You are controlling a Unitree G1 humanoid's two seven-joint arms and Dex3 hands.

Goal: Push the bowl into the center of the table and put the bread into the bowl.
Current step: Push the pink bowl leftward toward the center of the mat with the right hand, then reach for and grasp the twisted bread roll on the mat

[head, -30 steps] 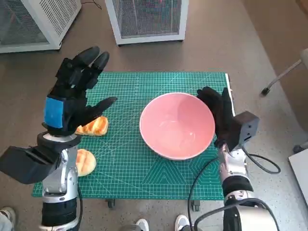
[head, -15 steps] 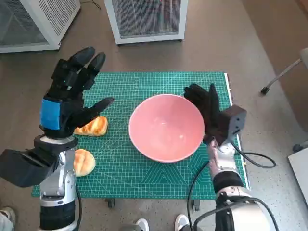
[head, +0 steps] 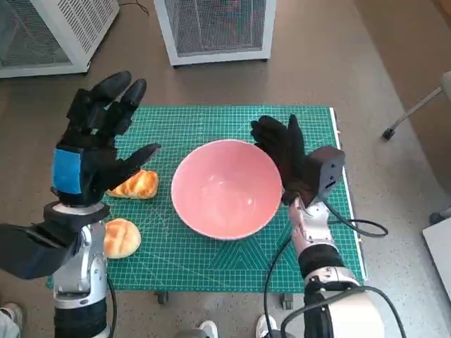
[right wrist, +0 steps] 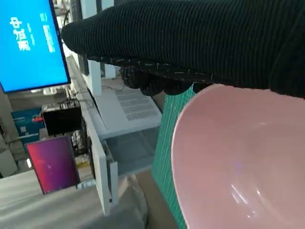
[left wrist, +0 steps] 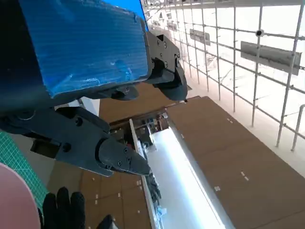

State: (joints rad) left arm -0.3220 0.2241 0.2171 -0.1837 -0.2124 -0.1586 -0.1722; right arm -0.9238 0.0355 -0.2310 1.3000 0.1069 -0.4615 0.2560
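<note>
A pink bowl [head: 225, 189] sits near the middle of the green mat [head: 211, 127]. My gloved right hand [head: 282, 155] presses flat against the bowl's right rim, fingers spread upward. In the right wrist view the bowl [right wrist: 248, 162] fills the area under the glove [right wrist: 190, 38]. Two bread rolls lie at the mat's left: one [head: 135, 184] just below my left hand's thumb, another [head: 120, 237] near the front edge. My left hand [head: 95, 151] hovers raised above the rolls, fingers spread, holding nothing. The left wrist view shows that hand [left wrist: 90, 95] against ceiling and shelving.
Two white mesh cabinets [head: 215, 28] [head: 53, 32] stand on the floor beyond the table. A chair base [head: 416, 113] is at the right. A cable [head: 352, 229] trails off my right wrist. A person's shoes [head: 236, 327] show at the front edge.
My right hand has pushed the bowl leftward toward the mat's middle. My left hand has drifted slightly left and stays raised and spread.
</note>
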